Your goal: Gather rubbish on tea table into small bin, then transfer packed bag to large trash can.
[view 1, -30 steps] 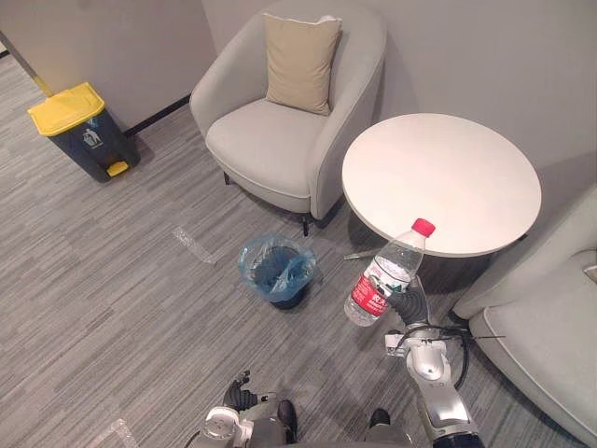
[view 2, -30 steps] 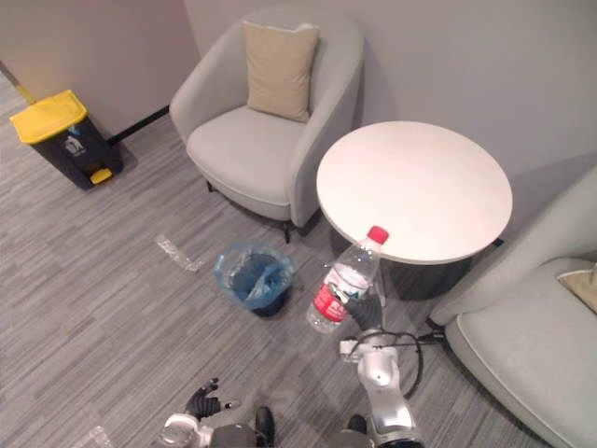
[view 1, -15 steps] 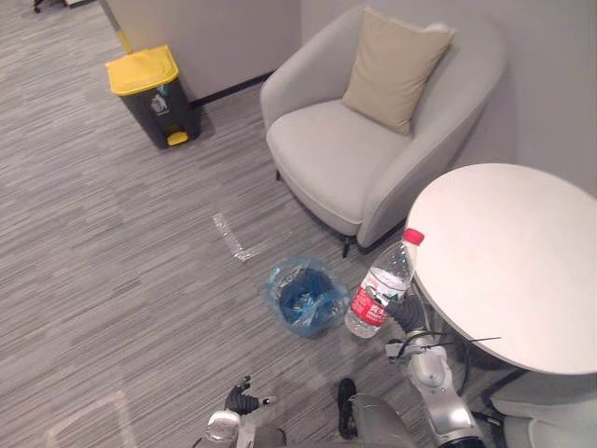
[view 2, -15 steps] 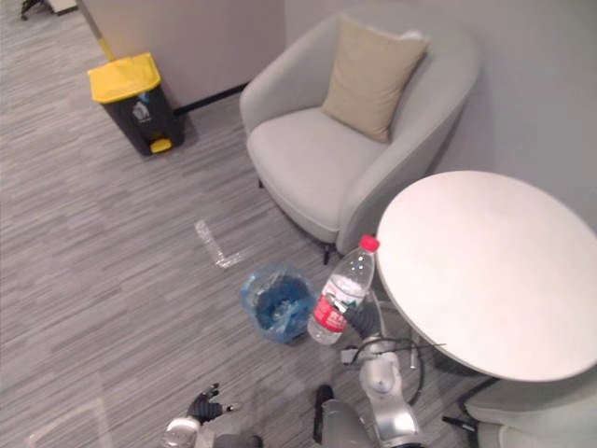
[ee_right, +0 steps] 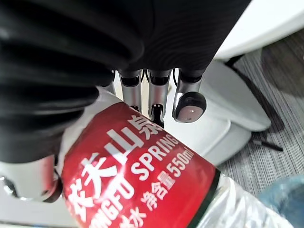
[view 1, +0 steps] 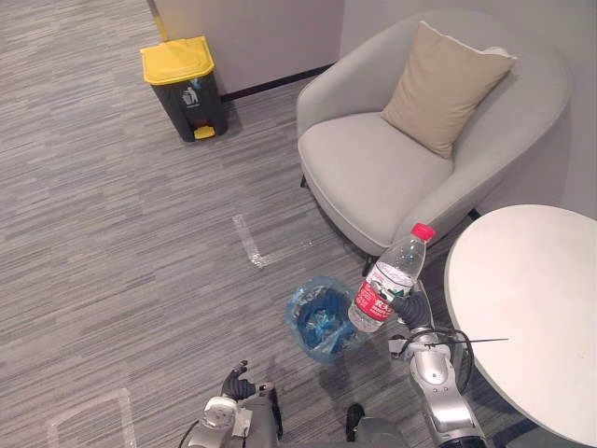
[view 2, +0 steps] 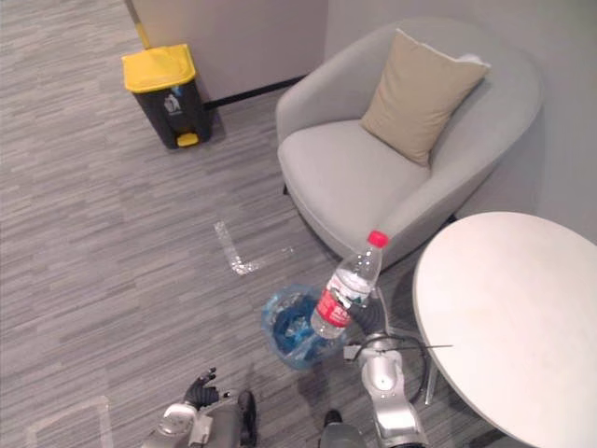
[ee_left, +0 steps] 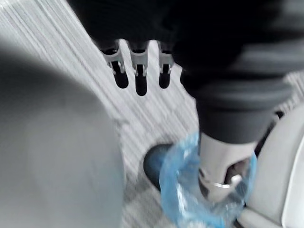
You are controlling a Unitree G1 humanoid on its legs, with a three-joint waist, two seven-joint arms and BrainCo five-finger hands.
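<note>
My right hand (view 1: pixel 410 310) is shut on a clear plastic bottle (view 1: pixel 386 279) with a red cap and red label, held tilted with the cap uppermost. In the right wrist view the fingers (ee_right: pixel 156 95) curl round the red label (ee_right: pixel 137 185). The bottle's base hangs beside the right rim of the small bin (view 1: pixel 303 317), which is lined with a blue bag and stands on the carpet. The large dark trash can (view 1: pixel 187 84) with a yellow lid stands far off by the wall. My left hand (view 1: pixel 236 383) hangs low with relaxed fingers (ee_left: pixel 137 71).
The round white tea table (view 1: pixel 532 308) is at the right, its top bare. A grey armchair (view 1: pixel 392 163) with a beige cushion (view 1: pixel 443 89) stands behind the small bin. Clear tape marks (view 1: pixel 250 241) lie on the grey carpet between bin and trash can.
The camera has turned left, so the whole picture shifted right. The bottle stays in my right hand and now hangs close to the small bin's rim.
</note>
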